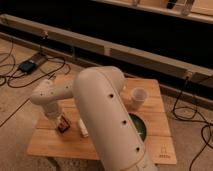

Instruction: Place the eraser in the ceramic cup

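Observation:
The eraser (63, 125), a small dark block with an orange-red and white face, lies on the left part of the wooden table (105, 142). My gripper (60, 121) reaches down at the end of the white arm and sits right at the eraser, partly covering it. The ceramic cup (138, 96), small, whitish and without a handle, stands upright at the table's back right, well away from the gripper. The big white arm body hides the middle of the table.
A dark green plate (139, 128) lies at the right, half hidden by the arm. A pale cream block (83, 128) lies just right of the eraser. Cables and a power brick (27, 65) lie on the floor to the left.

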{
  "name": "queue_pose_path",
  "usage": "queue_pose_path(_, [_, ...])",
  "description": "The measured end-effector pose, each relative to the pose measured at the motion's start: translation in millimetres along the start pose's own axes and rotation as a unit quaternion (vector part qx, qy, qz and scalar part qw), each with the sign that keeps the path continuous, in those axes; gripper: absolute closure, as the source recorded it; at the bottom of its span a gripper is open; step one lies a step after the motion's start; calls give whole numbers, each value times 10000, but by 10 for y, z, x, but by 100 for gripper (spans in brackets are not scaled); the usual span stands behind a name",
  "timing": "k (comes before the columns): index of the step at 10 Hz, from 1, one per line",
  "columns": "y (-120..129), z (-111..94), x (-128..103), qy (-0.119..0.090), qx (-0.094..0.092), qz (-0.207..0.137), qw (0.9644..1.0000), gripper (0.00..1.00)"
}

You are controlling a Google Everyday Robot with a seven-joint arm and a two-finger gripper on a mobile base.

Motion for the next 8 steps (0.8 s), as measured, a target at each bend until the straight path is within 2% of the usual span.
queue_pose_path(1, [5, -36, 5, -31, -52, -59, 10000, 99])
queue_pose_path(2, [39, -116, -10, -93, -127, -137, 9998, 100])
queue_pose_path(5, [78, -642, 42, -431, -481, -506, 9966, 100])
queue_pose_path(7, [-92, -1004, 217, -595, -547, -718, 9941, 100])
queue_pose_path(8, [-243, -1173, 350, -626, -515, -807, 9934, 100])
